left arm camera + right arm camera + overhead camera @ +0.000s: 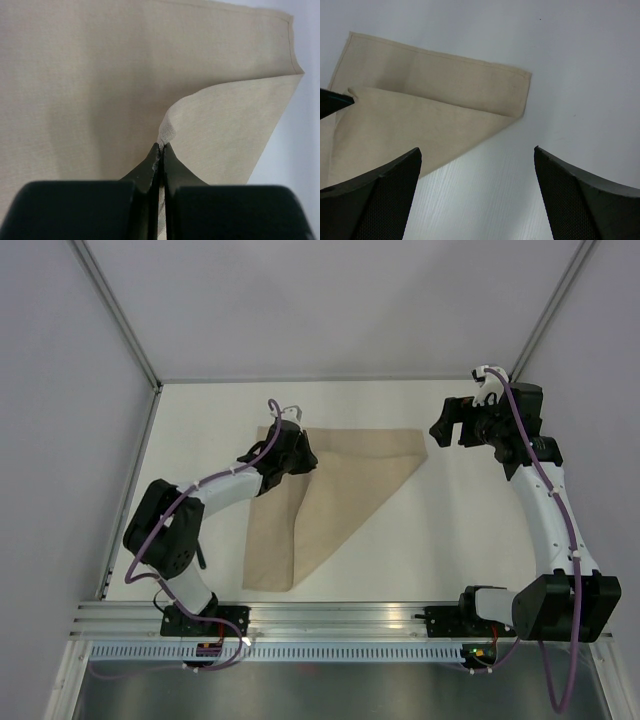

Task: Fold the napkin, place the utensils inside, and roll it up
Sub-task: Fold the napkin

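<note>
**Top view, read near to far.** The plain beige-tan cloth napkin [300, 540] lies on the white table [430, 540], left of centre. Its near end points toward the arm bases and its far-right corner toward the right arm. 1 layer is turned over along a diagonal crease, so the sheet is partly doubled.

Over the far-left part of the cloth, the black 2-finger left gripper [296, 446] has its jaws pressed together on a corner of the turned flap. The left wrist view shows the hem pinched at the tips, with the flap curling above the flat layer.

Farther right, the black right gripper [452, 426] hangs spread wide and empty over bare table, near the napkin's far-right corner. No dark utensils can be made out in any view.

**Step in hand, as judged:** the fold, not yet laid flat. The next move calls for carrying the pinched corner to the napkin's far-left corner, lowering it, and releasing without dragging the lower layer.
</note>
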